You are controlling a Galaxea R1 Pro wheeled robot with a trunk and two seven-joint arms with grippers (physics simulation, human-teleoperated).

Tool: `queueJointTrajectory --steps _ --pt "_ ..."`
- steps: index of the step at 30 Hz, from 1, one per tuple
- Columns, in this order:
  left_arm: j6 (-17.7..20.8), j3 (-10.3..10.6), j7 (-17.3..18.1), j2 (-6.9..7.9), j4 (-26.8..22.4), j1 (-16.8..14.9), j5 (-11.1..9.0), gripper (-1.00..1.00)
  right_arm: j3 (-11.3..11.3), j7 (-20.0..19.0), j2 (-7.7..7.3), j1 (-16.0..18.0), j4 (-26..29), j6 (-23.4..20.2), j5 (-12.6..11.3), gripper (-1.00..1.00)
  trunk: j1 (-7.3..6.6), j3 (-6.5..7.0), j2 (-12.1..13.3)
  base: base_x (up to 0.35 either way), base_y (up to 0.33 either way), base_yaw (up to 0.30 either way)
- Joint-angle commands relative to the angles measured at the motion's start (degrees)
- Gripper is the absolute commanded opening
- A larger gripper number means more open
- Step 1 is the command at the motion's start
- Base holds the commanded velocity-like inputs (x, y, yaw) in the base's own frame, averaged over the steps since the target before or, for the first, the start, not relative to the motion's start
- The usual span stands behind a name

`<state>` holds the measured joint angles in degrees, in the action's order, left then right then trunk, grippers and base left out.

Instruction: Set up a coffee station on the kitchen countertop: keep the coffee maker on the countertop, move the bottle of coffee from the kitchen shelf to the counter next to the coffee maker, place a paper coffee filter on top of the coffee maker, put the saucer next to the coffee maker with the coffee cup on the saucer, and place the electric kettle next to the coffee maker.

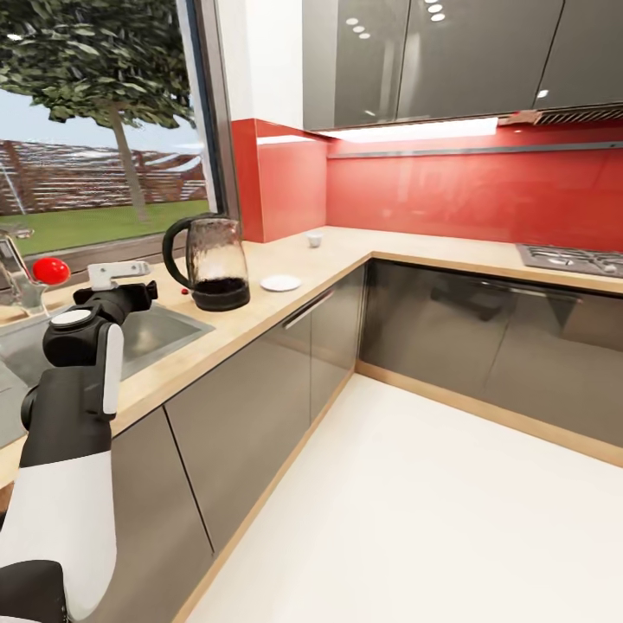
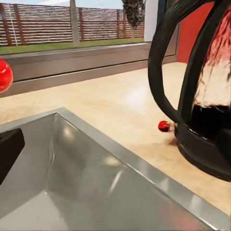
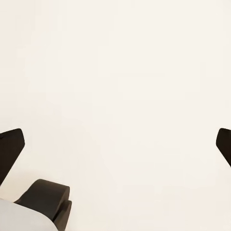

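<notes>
- Nearest in the head view: left arm (image 1: 73,415), white and black, raised over the sink (image 1: 160,333) at the near end of the countertop (image 1: 294,277).
- Left gripper (image 1: 130,290) held over the sink, aimed at the electric kettle (image 1: 212,264); finger spread hidden behind the wrist there, and just two dark finger edges at the borders of the left wrist view, wide apart with nothing between, so apparently open and empty.
- Right gripper (image 3: 115,144) seen from its own wrist camera: two black fingertips (image 3: 10,149) far apart at either edge, open and empty, facing a plain pale surface.
- Just beyond the sink rim: electric kettle upright on the countertop, glass body, black base, black handle turned toward the left gripper; in the left wrist view kettle (image 2: 202,106) close ahead, not touched.
- Tiny red switch sticking out from the kettle base.
- Just past the kettle: saucer (image 1: 280,283), flat on the countertop, near but apart from the kettle.
- Farther back, toward the corner by the red wall: coffee cup (image 1: 314,239), standing on the countertop, well apart from the saucer.
- Off to the side by the window: silver tap (image 1: 17,277) and a red ball (image 1: 50,270).
- Farthest along the other run of worktop: hob (image 1: 571,258).
</notes>
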<state>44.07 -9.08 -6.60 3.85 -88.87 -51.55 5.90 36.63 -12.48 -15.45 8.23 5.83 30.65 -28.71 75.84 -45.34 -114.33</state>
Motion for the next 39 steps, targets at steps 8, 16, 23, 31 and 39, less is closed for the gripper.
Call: queueJointTrajectory --steps 8,16,23,31,39 --pt "0.30 0.11 0.10 0.01 0.01 -0.04 0.51 1.00 0.19 -0.44 -0.02 0.03 -0.02 0.11 -0.59 1.00 0.02 -0.06 -0.02 0.085 0.000 0.000" --pt "0.31 0.12 0.17 0.01 0.04 -0.04 0.51 1.00 0.19 -0.44 -0.02 0.03 -0.02 0.11 -0.58 1.00 0.02 -0.06 -0.02 0.083 0.000 0.000" --pt "0.31 0.11 0.28 0.01 0.02 -0.04 0.51 1.00 0.19 -0.44 -0.02 0.03 -0.02 0.11 -0.58 1.00 0.02 -0.06 -0.02 0.096 0.077 0.000" --pt "2.20 0.20 0.51 -0.04 0.64 -4.16 0.58 1.00 0.19 -0.43 -0.02 0.03 -0.02 0.11 -0.56 1.00 0.02 -0.06 -0.02 0.048 0.036 0.000" --pt "4.40 0.23 0.41 -1.82 2.25 -6.98 0.60 1.00 0.19 -0.41 -0.02 0.05 -0.02 0.11 -0.61 1.00 0.02 -0.06 -0.02 0.000 0.000 0.000"
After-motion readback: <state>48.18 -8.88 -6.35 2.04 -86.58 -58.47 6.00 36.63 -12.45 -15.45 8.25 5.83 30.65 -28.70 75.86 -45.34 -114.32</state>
